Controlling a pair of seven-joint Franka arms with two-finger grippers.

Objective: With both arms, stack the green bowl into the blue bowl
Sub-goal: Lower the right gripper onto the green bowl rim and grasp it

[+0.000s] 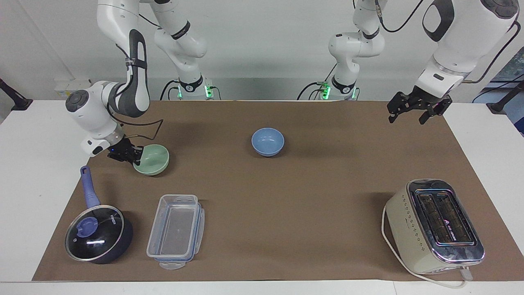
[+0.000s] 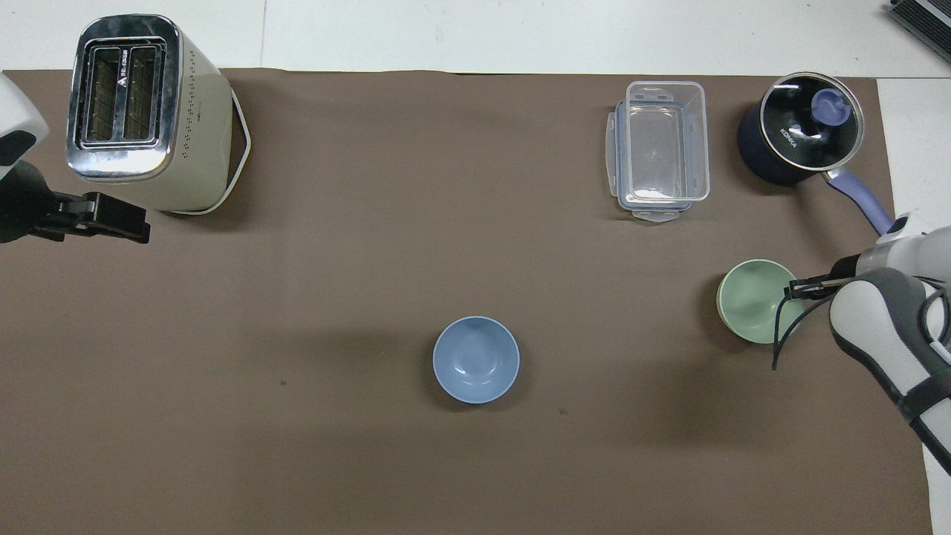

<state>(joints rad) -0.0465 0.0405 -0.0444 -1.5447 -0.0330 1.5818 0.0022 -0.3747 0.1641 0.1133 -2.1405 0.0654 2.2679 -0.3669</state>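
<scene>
Facing view. Small round pale mint-green bowl (image 1: 152,159) on the brown mat toward the right arm's end of the desk (image 1: 24,172), slightly tilted, rim pinched by the right gripper (image 1: 135,157), jaws closed tight on that rim at the side turned away from the blue bowl. Small round light periwinkle-blue bowl (image 1: 267,141) upright and bare at mid-mat, well apart from the green bowl, a little nearer to the robots than it. Dark lidded pan with blue handle (image 1: 98,231) and clear plastic rectangular container (image 1: 176,231) farther from the robots than the green bowl, side by side. Left gripper (image 1: 412,110) up in the air over the mat's edge at the left arm's end, jaws spread wide, holding nothing, waiting. Cream two-slot toaster (image 1: 436,225) at that same end, much farther from the robots than the green bowl.

Overhead view. Green bowl (image 2: 752,301) with right gripper (image 2: 799,287) clamped on its rim at the side away from the blue bowl (image 2: 476,360). Container (image 2: 659,148) and pan (image 2: 801,128) farther from the robots than the green bowl. Left gripper (image 2: 111,219) just beside the toaster (image 2: 145,111), apart from both bowls.
</scene>
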